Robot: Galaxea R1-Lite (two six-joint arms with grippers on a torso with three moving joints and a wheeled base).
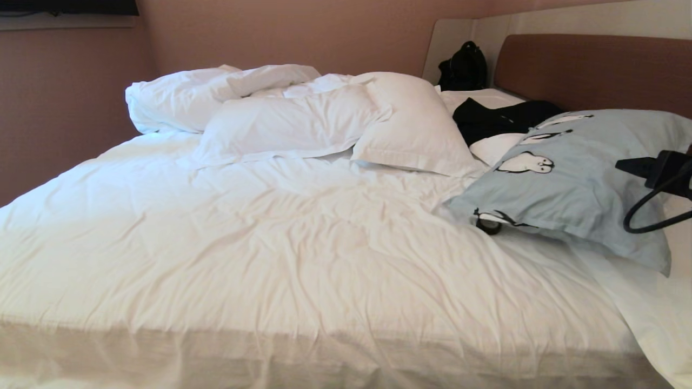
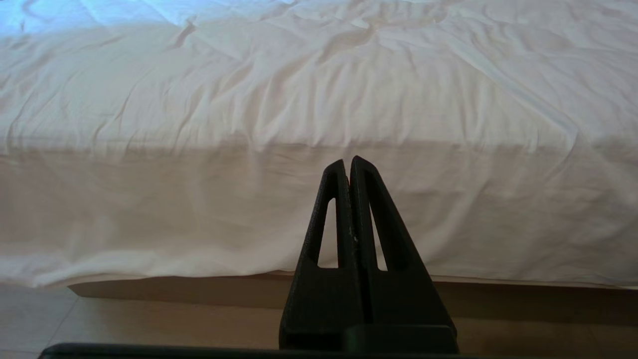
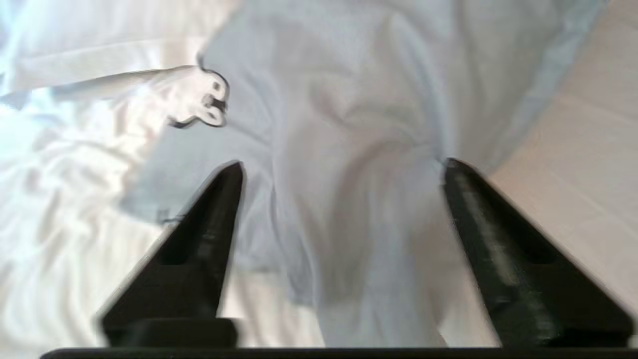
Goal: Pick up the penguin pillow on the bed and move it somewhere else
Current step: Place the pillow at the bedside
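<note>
The penguin pillow (image 1: 573, 178) lies on the right side of the bed (image 1: 270, 243), pale blue-grey with black-and-white penguins, one end leaning up toward the headboard. My right gripper (image 1: 635, 166) hovers over the pillow's right part at the edge of the head view. In the right wrist view this gripper (image 3: 341, 167) is open, its black fingers (image 3: 214, 219) spread wide over the creased pillow case (image 3: 349, 99), gripping nothing. My left gripper (image 2: 347, 162) is shut and empty, parked low in front of the bed's hanging sheet (image 2: 199, 99).
Two white pillows (image 1: 292, 127) (image 1: 416, 124) and a bundled duvet (image 1: 184, 97) fill the far side. Black clothing (image 1: 497, 119) lies behind the penguin pillow, a black bag (image 1: 464, 67) in the corner beside the brown headboard (image 1: 594, 70). A black cable (image 1: 643, 216) loops below the right arm.
</note>
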